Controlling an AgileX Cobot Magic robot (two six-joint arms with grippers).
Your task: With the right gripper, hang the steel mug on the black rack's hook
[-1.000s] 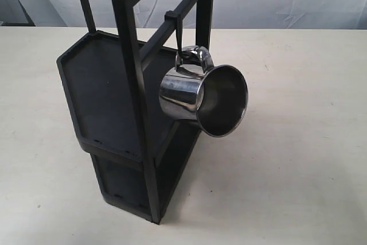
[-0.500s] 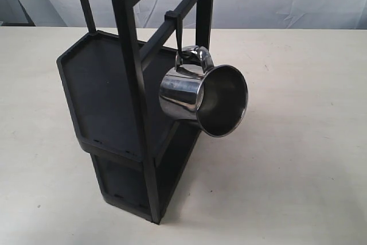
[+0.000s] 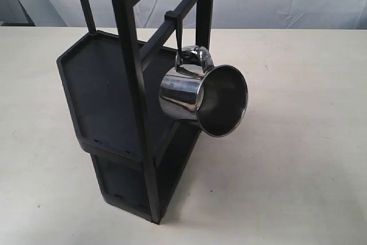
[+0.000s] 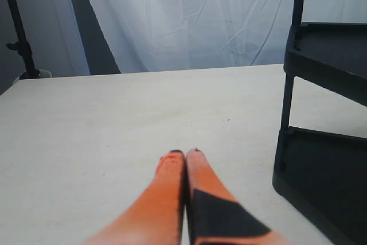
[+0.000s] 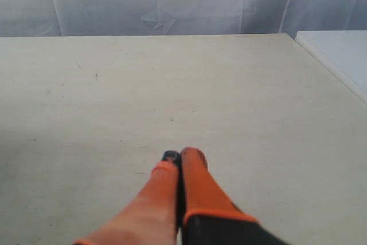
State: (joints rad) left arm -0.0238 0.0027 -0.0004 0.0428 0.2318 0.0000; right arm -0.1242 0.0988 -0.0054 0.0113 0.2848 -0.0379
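Exterior view unchanged: steel mug (image 3: 202, 97) still on hook (image 3: 181, 41); right claw (image 5: 179, 156) closed, empty.

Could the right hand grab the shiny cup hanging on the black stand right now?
Probably yes, but not right away. The steel mug hangs on the hook at the black rack's outer side, with open table beside it. The right hand is shut, away from it, so it must open first.
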